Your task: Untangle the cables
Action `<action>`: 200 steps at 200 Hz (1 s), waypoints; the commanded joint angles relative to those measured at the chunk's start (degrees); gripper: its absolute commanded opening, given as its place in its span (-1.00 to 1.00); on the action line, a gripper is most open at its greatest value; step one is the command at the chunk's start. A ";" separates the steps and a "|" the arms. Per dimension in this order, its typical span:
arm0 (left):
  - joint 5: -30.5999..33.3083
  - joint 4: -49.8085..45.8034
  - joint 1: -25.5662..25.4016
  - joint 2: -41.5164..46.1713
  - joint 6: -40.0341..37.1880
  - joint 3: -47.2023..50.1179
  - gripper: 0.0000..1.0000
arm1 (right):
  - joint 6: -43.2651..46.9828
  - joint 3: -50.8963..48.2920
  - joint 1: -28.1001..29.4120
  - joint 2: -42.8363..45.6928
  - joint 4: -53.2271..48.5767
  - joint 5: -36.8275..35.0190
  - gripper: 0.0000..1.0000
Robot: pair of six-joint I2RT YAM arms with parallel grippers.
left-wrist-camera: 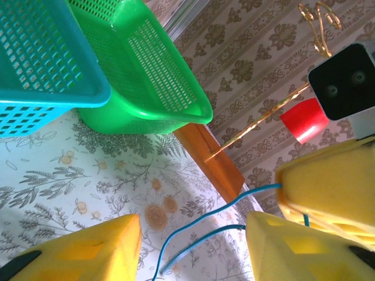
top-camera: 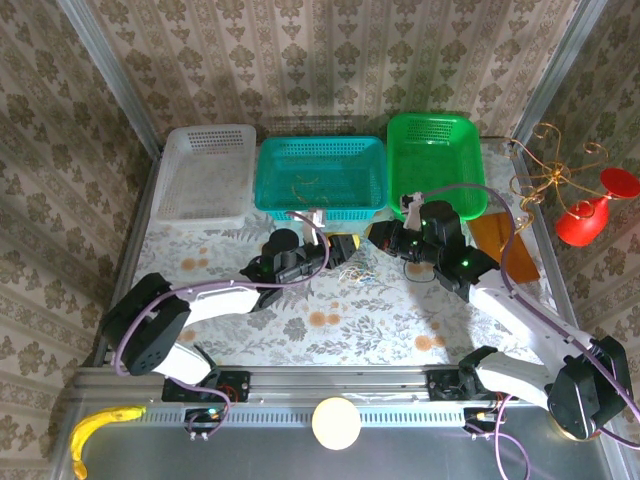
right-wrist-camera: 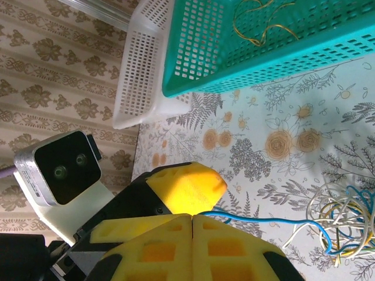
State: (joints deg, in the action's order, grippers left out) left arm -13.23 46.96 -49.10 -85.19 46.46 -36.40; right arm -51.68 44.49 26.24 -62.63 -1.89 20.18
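The cables (top-camera: pixel 357 272) lie as a small clump of blue, yellow and pale white loops on the flowered table between my two grippers; the same clump (right-wrist-camera: pixel 345 225) is at the lower right of the right wrist view. A blue cable (right-wrist-camera: pixel 263 221) runs from the clump into my right gripper (right-wrist-camera: pixel 192 218), whose jaws are pressed together on it. My left gripper (left-wrist-camera: pixel 193 234) is open, and two strands of the blue cable (left-wrist-camera: pixel 205 219) pass between its yellow fingers (left-wrist-camera: pixel 94 252). From above, the left gripper (top-camera: pixel 345 245) and right gripper (top-camera: pixel 384 235) nearly touch.
Three baskets stand along the back: white (top-camera: pixel 205 135), teal (top-camera: pixel 320 145) holding a loose gold wire (right-wrist-camera: pixel 258 23), and green (top-camera: pixel 435 122). At the right are a brown board (top-camera: pixel 505 250) and a gold curly wire stand (top-camera: pixel 550 175) with red parts. A banana (top-camera: pixel 100 425) lies on the near rail.
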 commanded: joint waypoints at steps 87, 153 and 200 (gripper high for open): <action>-0.94 12.84 -0.48 -2.14 4.09 4.28 0.03 | -0.96 -0.28 -0.31 -0.47 2.02 1.00 -1.00; -2.13 16.96 -0.51 -2.06 4.26 6.36 0.14 | -0.74 -0.28 -0.31 -0.47 1.74 0.92 -1.00; -2.98 18.03 -0.78 -3.04 4.67 6.21 0.05 | -0.68 -0.03 -0.24 -0.98 1.67 0.98 -1.00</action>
State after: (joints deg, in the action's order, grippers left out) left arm -14.79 61.45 -49.21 -87.39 50.13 -30.28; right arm -52.34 44.49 26.17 -63.07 -1.45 20.18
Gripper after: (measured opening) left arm 0.535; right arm 0.067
